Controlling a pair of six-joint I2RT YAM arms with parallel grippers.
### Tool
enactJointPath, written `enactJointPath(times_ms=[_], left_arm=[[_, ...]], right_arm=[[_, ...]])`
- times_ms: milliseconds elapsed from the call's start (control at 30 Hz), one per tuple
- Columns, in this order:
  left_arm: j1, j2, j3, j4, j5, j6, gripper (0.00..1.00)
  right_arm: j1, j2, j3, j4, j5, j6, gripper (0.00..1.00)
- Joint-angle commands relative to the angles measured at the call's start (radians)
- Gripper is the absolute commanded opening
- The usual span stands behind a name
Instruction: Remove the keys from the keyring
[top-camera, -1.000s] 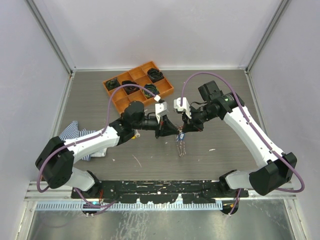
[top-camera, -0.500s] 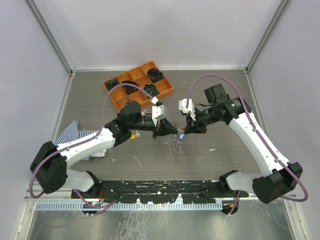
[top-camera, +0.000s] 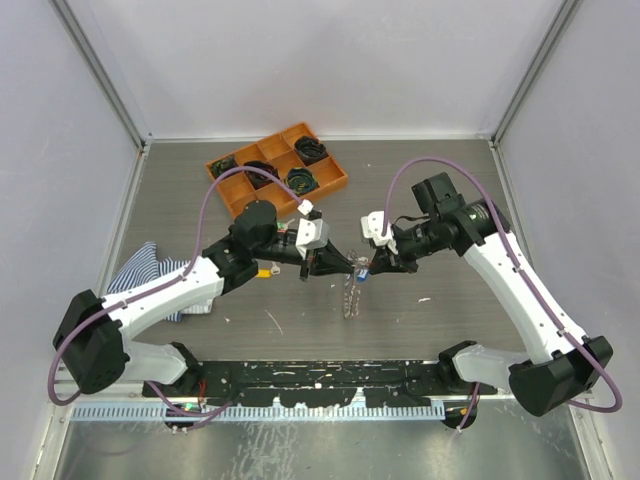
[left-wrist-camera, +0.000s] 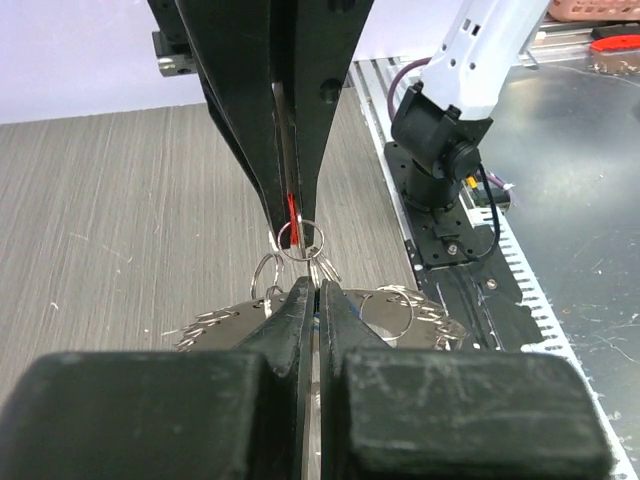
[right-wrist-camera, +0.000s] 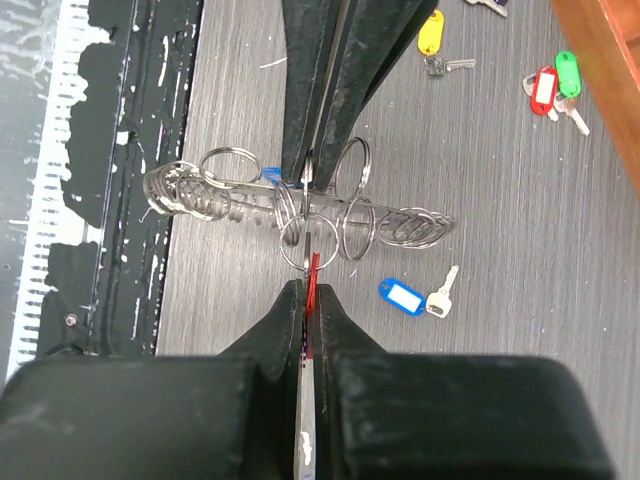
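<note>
Red plastic shows between the tightly closed fingers of the right gripper (right-wrist-camera: 308, 285): it pinches the tag of a red-tagged key (right-wrist-camera: 312, 268) hanging from a small split ring (right-wrist-camera: 282, 240). That ring links to the keyring (right-wrist-camera: 390, 225), which hangs clear of the table (right-wrist-camera: 480, 150) between the two arms, seen edge-on as a silvery fringe. The left gripper (left-wrist-camera: 315, 295) is closed too, clamped on the keyring from the opposite side, though exactly which piece sits between its pads is hard to tell. The main risk appears to be the thin hold on the tag: a pull not in line with the split ring's gap could slide the plastic out or bend it without freeing the key. A harder tug could instead drag the keyring out of the left grip and drop it among the loose blue-tagged key (right-wrist-camera: 402, 296) and yellow-tagged key (right-wrist-camera: 430, 30). The fingertips stand very close, so a small twist could knock them together.
</note>
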Motion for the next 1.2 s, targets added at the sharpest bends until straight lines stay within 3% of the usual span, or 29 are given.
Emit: enactJointPath(times_ms=[0,133,633,1167], left_arm=[[-0.005,-0.076,0.013,0.013,0.074,-0.01,0.0],[-0.009,-0.081,0.001,0.056,0.074,-0.05,0.0],[-0.019,-0.108,0.033,-0.034,0.136,-0.046,0.0],[-0.034,-0.083,0.024,0.123,0.193,-0.21,0.0]], right_arm=[[0.017,-0.033,0.041,-0.045,0.056,-0.113,0.01],[0.045,-0.035,0.044,-0.024,0.098,-0.079,0.01],[0.048,0.012,0.141,-0.016,0.117,-0.046,0.01],[0.051,0.011,0.099,0.007,0.093,-0.12,0.01]])
